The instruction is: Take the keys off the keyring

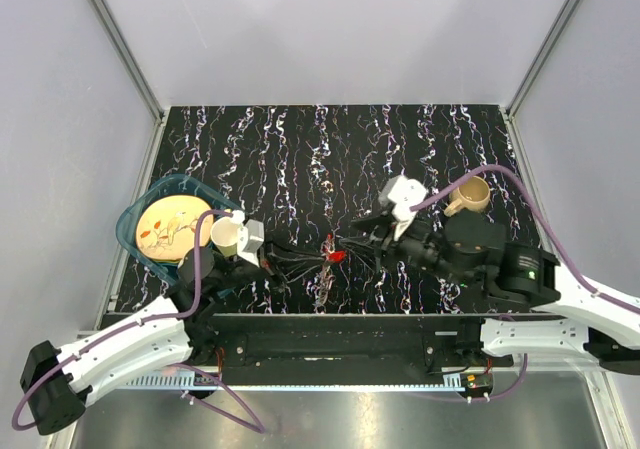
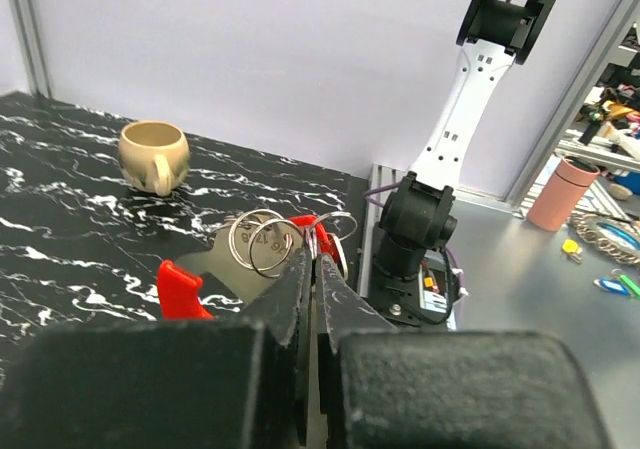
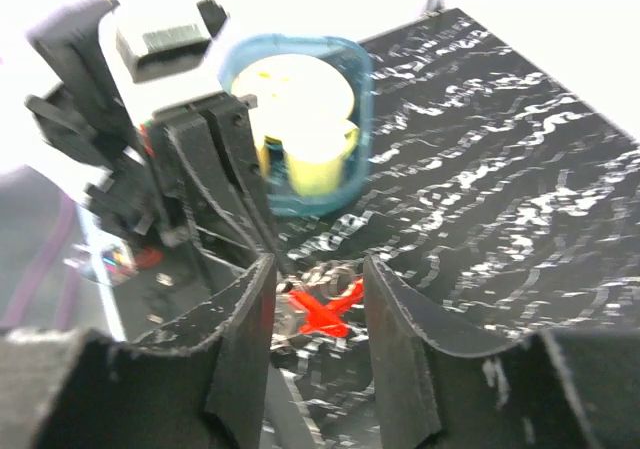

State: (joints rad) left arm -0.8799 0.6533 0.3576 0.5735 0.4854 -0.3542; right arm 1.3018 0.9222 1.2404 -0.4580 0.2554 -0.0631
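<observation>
Pinching the keyring (image 2: pixel 265 241) at its very tips, the left gripper (image 2: pixel 314 259) is closed, with barely a slit between its fingers; the wire loops stand up just beyond the tips, and a red-headed key (image 2: pixel 180 287) hangs in the air just to the left of the fingers. Facing it, the right gripper (image 3: pixel 318 269) is open and grips nothing; the keys (image 3: pixel 322 314) sit between its spread fingers, dead ahead. From above, the bunch trails from the ring toward the arm bases, crosswise to the line joining the two grippers, so the right arm looks best placed to take a key and draw it off.

Behind the left gripper's wrist is a teal bin (image 1: pixel 130 219) holding a yellow plate (image 1: pixel 165 227) and a pale cup (image 1: pixel 227 233); a tan mug (image 1: pixel 470 194) stands well apart beside the right arm, seemingly empty.
</observation>
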